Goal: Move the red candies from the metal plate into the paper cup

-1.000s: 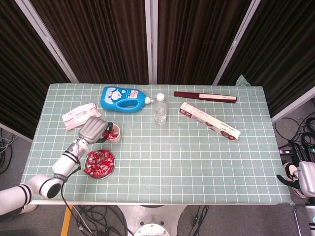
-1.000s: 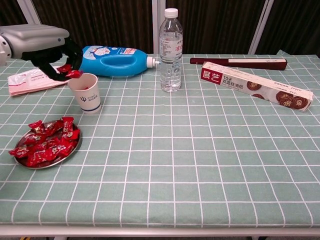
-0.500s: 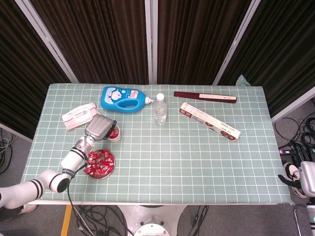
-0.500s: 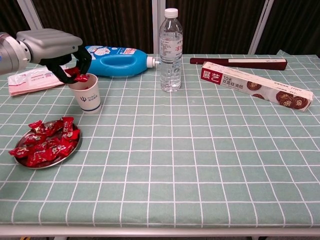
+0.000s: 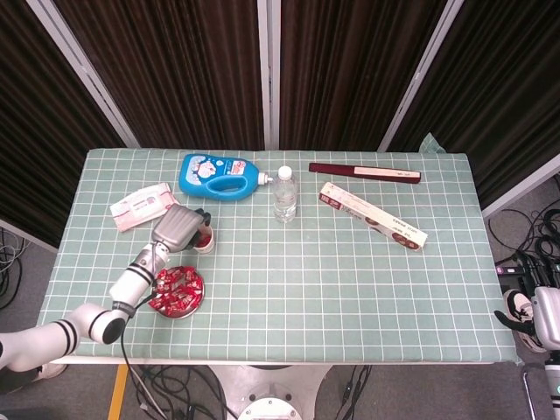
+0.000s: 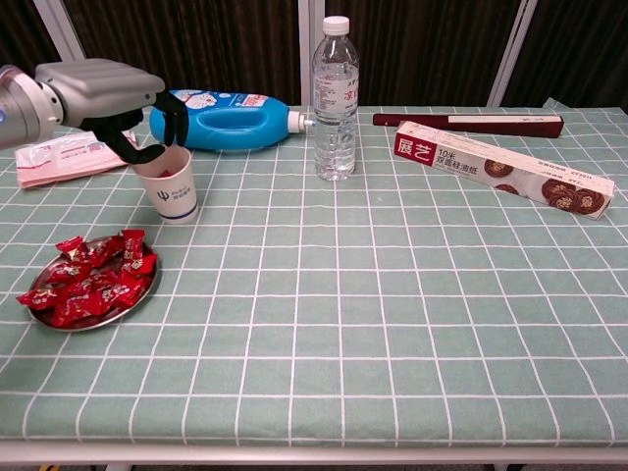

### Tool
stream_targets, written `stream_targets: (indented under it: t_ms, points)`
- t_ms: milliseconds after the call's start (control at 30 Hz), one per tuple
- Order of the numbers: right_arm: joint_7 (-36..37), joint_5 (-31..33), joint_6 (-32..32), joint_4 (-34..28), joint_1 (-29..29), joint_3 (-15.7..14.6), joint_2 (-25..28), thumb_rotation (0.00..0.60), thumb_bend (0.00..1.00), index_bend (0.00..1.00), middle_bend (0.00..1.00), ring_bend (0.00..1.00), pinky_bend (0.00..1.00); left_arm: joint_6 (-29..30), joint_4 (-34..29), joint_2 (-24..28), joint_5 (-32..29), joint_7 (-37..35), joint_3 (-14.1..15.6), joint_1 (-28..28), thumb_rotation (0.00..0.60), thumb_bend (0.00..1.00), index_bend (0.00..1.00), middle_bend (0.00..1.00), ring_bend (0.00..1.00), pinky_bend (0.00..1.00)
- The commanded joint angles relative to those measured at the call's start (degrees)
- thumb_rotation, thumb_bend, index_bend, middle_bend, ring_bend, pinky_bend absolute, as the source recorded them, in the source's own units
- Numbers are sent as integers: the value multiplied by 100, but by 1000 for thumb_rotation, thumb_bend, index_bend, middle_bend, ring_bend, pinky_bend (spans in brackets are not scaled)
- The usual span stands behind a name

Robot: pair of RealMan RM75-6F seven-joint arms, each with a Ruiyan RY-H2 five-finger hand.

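Note:
A white paper cup [image 6: 173,192] stands left of centre on the green checked cloth, with a bit of red showing inside it. My left hand [image 6: 110,91] hovers over the cup's rim, its dark fingers [image 6: 164,123] spread and holding nothing. In the head view the left hand [image 5: 178,229] covers part of the cup [image 5: 205,242]. Several red wrapped candies [image 6: 90,279] lie heaped on the small metal plate [image 6: 146,298], nearer the front edge than the cup, and the plate [image 5: 198,299] shows below the hand. My right hand [image 5: 546,317] hangs off the table's right side, its fingers unclear.
Behind the cup lie a blue detergent bottle [image 6: 227,107] and a pink wipes pack [image 6: 57,157]. A water bottle [image 6: 336,96] stands mid-table. A long white wrap box [image 6: 502,168] and a dark red box [image 6: 467,122] lie at the back right.
The red candy that my left hand pinched above the cup is gone from its fingers, which have spread. The hand shifted slightly right over the cup's rim.

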Motion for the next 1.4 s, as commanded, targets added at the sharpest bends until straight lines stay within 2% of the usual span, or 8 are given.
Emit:
stream_targets:
  t_ms: [33,167,367,533,700,933,1100,1400]
  points:
    - [-3,-7,2,-6,1,0,1,600,33,0,116,0,303,46,-75,45,1,41,19,11,600,468,426,468,887,1000]
    - [6,-19,17,-21,-4,1,7,600,34,0,116,0,303,251,-298,186,5,21,5,105,600,453,400,434,879,1000]
    - [5,-55,23,-48,9,6,28,600,33,0,117,0,304,1048,-865,648,272,-299,104,627,600,400,400,439,876,1000]
    - [-27,-103,30,-66,24,-1,13,600,34,0,117,0,306,1602,-1230,952,645,-438,503,1165,600,373,448,484,877,1000]
    - [-52,-143,47,-107,33,-4,21,600,33,0,117,0,308,1807,-1402,976,1111,-347,1001,1509,600,327,472,499,877,1000]
    - [-84,-181,50,-152,46,-15,27,600,33,0,117,0,309,1714,-1294,625,1324,-159,1303,1707,600,294,466,499,878,1000]
    - [-84,-189,63,-170,43,-17,39,600,33,0,117,0,309,1463,-1019,302,1139,72,1288,1728,600,296,466,499,878,1000]
    - [-83,-157,66,-185,29,-18,59,600,33,0,117,0,309,1271,-685,32,898,560,1212,1749,600,297,469,507,878,1000]
